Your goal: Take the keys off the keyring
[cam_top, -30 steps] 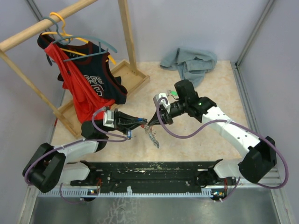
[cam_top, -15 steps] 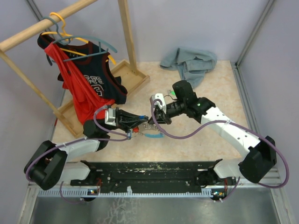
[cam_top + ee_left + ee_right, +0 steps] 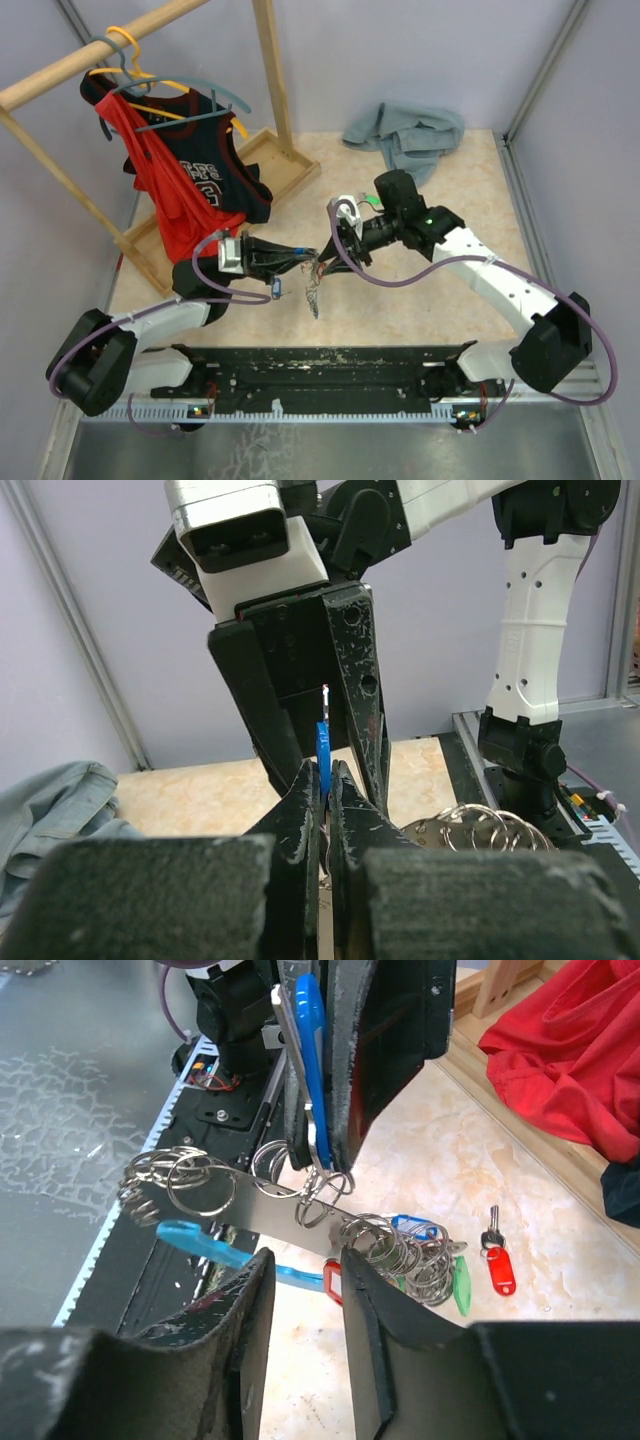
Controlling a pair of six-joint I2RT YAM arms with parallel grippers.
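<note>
My left gripper [image 3: 322,780] is shut on a dark blue tag [image 3: 322,752]. In the right wrist view that blue tag [image 3: 309,1055] and a silvery key sit side by side in the left gripper, hooked by a ring to the keyring [image 3: 262,1208]. The keyring is a flat silvery strip strung with several split rings and hangs off the table [image 3: 420,290]. Light blue [image 3: 195,1244], red [image 3: 332,1280] and green [image 3: 460,1285] tags dangle from it. My right gripper [image 3: 305,1275] is open just below the strip and holds nothing. One key with a red tag [image 3: 498,1263] lies loose on the table. From above, the bunch [image 3: 314,292] hangs between the two grippers.
A wooden clothes rack [image 3: 270,70] with red and black jerseys [image 3: 190,190] on hangers fills the back left, and its base frame reaches toward the left arm. A grey-blue cloth [image 3: 405,130] lies at the back. A black rail [image 3: 320,365] runs along the near edge.
My right gripper has opened and let go of the bunch. The keyring, stretched sideways half a second ago, now hangs down from my left gripper.
</note>
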